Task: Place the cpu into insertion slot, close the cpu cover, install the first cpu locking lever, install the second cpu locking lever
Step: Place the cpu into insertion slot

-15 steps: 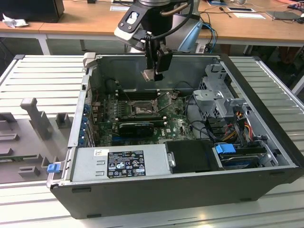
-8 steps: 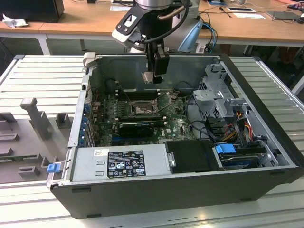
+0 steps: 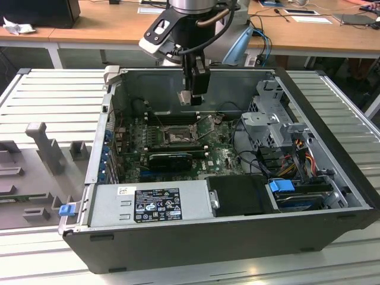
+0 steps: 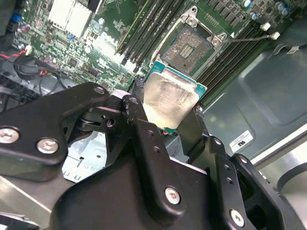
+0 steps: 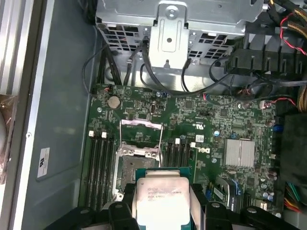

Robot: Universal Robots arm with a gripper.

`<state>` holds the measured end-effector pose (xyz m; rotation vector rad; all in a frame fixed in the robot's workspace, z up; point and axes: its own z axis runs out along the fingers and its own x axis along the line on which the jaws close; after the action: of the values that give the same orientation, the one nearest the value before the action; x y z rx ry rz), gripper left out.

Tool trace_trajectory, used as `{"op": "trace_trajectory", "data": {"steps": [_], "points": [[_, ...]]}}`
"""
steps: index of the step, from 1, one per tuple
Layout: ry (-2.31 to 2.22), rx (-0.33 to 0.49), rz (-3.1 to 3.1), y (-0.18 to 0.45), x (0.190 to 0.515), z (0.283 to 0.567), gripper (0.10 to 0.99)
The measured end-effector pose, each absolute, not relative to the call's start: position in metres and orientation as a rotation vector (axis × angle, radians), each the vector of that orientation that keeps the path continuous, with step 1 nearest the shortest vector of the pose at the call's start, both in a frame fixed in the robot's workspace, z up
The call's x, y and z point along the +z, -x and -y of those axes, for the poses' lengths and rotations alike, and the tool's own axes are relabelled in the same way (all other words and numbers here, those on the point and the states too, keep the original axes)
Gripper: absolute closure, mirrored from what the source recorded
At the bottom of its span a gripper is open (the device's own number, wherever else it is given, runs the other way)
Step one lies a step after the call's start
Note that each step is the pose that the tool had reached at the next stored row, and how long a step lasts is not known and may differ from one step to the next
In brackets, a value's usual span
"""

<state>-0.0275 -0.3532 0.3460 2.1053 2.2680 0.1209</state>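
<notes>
- Above the open computer case (image 3: pixel 249 234), your gripper (image 3: pixel 192 98) pinches the cpu (image 4: pixel 171 98) by two opposite edges. Its fingers (image 4: pixel 140 120) are pressed onto the chip, whose metal face is turned toward the wrist cameras.
- The chip hangs clear of the green circuit board (image 5: pixel 206 115), near the insertion slot (image 5: pixel 135 168) but set off to one side of it, not squarely over it.
- The cpu cover (image 5: pixel 142 125) appears raised at the slot's far edge, leaving the socket bare.
- Your first hazard is a descent from this offset, which would likely land a corner on the silvery rim or the contact field and bend the contacts.
- Your hold is on thin edges only, so a tilt or slip could drop the chip onto the board.
- Memory sticks (image 5: pixel 98 163) crowd the slot on both sides — your fingers could strike them, or the raised cover, on the way down.
</notes>
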Motion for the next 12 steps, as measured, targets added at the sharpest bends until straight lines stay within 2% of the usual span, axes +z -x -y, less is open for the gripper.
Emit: {"op": "trace_trajectory", "data": {"steps": [12], "points": [[-2.172, 0.117, -2.201, 0.033, 0.314, 0.352, 0.557]]}}
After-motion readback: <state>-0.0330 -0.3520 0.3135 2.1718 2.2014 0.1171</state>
